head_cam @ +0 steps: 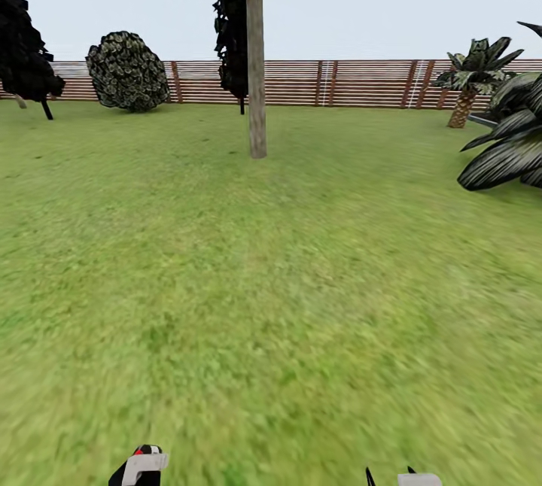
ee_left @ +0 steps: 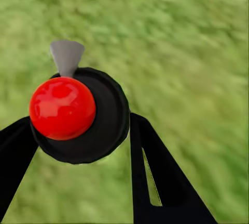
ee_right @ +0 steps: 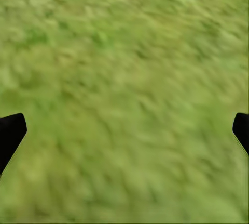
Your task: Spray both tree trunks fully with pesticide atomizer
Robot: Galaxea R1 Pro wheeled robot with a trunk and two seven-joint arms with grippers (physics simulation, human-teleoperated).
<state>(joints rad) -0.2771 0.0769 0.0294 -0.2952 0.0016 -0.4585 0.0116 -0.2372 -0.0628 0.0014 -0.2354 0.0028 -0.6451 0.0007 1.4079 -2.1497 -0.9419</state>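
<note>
Pesticide atomizer, the small dark bottle with a shiny red round top and a pale grey trigger (ee_left: 78,112), sits between the two black fingers of the left gripper (ee_left: 83,141), and the jaws are closed around it. From the head camera it peeks up at the bottom edge, red and pale, over the grass (head_cam: 141,463). The right gripper (ee_right: 124,130) holds nothing; its two black fingertips sit far apart, so its jaws are wide, with blurry green grass between them.

Ahead on the wide green lawn (head_cam: 271,283) stands a tall tree with a straight pale grey-brown trunk (head_cam: 256,80) and green leaves up high. It is well apart from the robot. Behind it runs a reddish-brown wooden slat fence (head_cam: 361,83). A round dark shrub (head_cam: 126,71) sits to the left, and dark spiky palm plants (head_cam: 504,140) are on the right.

The picking-up step looks done. The step in hand seems to be getting over to the first tree. Next, the robot likely needs to roll closer, lift the bottle, point its nozzle at the trunk, and spray.
</note>
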